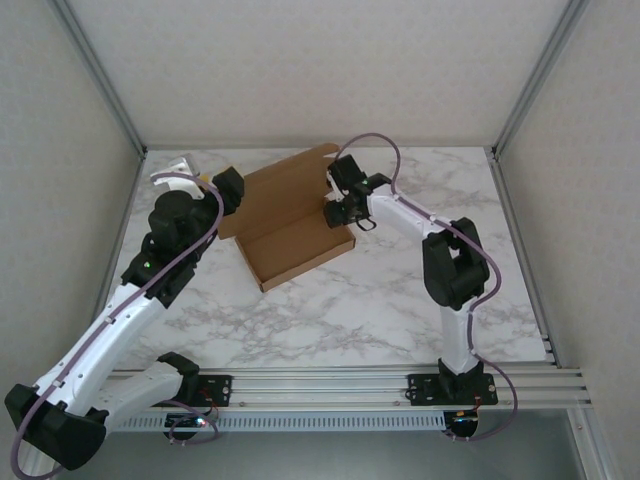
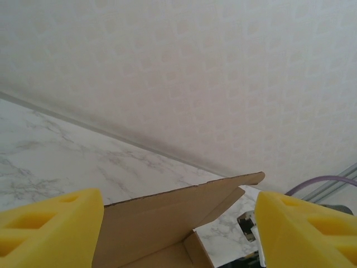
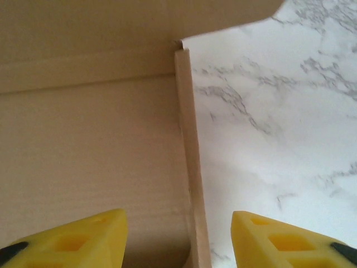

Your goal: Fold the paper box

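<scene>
The paper box (image 1: 290, 228) is brown cardboard and lies at the table's middle back as a shallow tray, with its lid panel (image 1: 285, 178) raised behind it. My left gripper (image 1: 224, 194) is at the box's left end. In the left wrist view it (image 2: 178, 237) is open, and the lid's edge (image 2: 167, 215) rises between the yellow fingers (image 2: 50, 229) without touching them. My right gripper (image 1: 340, 208) is at the box's right end. In the right wrist view it (image 3: 178, 240) is open, straddling the right side wall (image 3: 189, 167) with a gap on each side. The box floor (image 3: 89, 145) lies to its left.
The marble table (image 1: 400, 290) is closed in by pale walls at the left, back and right. An aluminium rail (image 1: 330, 385) carrying both arm bases runs along the near edge. A purple cable (image 1: 385, 150) loops above the right wrist.
</scene>
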